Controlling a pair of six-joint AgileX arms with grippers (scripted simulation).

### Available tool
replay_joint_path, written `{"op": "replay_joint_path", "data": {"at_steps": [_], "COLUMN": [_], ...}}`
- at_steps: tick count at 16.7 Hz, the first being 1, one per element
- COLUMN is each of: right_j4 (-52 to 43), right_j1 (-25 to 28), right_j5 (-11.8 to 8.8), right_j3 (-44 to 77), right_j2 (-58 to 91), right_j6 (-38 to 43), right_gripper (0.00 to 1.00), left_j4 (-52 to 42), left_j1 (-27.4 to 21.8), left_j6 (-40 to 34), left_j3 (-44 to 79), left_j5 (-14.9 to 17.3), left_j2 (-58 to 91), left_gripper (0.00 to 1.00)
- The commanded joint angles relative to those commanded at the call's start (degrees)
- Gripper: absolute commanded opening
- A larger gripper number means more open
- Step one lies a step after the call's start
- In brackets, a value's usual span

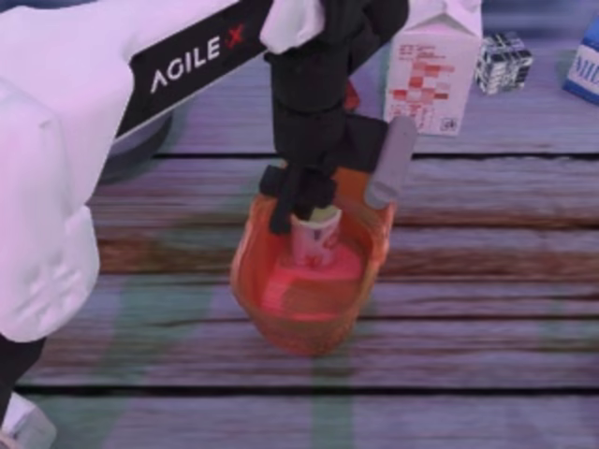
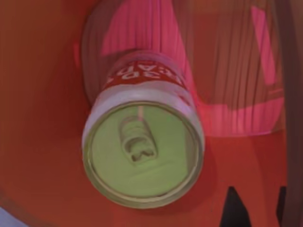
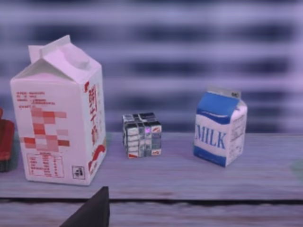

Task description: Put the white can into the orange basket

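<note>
White can (image 1: 315, 241) sits upright inside the orange basket (image 1: 251, 281), just under the left gripper (image 1: 301, 208), whose grip I cannot tell.

The top view is showing soft, even light with a faint violet cast over the table (image 1: 487, 309); the left arm (image 1: 56, 140) is glowing bright white, nearly washed out; the orange basket (image 1: 245, 271) is showing a vivid pink patch on its floor; the left wrist view is sitting very close, with pink light streaking the basket wall and the white can (image 2: 144, 142) looking soft at its edges; the right wrist view is rendering the backdrop as blurred horizontal bands, while the tall carton (image 3: 61, 118) and milk carton (image 3: 220, 127) are casting only weak shadows.
</note>
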Motion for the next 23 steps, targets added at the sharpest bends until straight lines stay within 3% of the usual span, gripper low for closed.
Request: {"op": "replay_joint_path", "data": {"at_steps": [15, 23], "right_j4": [0.0, 0.0], "right_j1": [0.0, 0.0], "right_j5": [0.0, 0.0], "right_j3": [0.0, 0.0], "right_j2": [0.0, 0.0], "right_j6": [0.0, 0.0], "right_gripper": [1.0, 1.0], "left_j4": [-0.2, -10.9], "left_j1": [0.1, 3.2], "left_j6": [0.1, 2.0], "left_j3": [0.2, 9.9], "left_j5": [0.0, 0.0], "left_j2": [0.1, -0.8], "left_gripper": [0.0, 0.0]}}
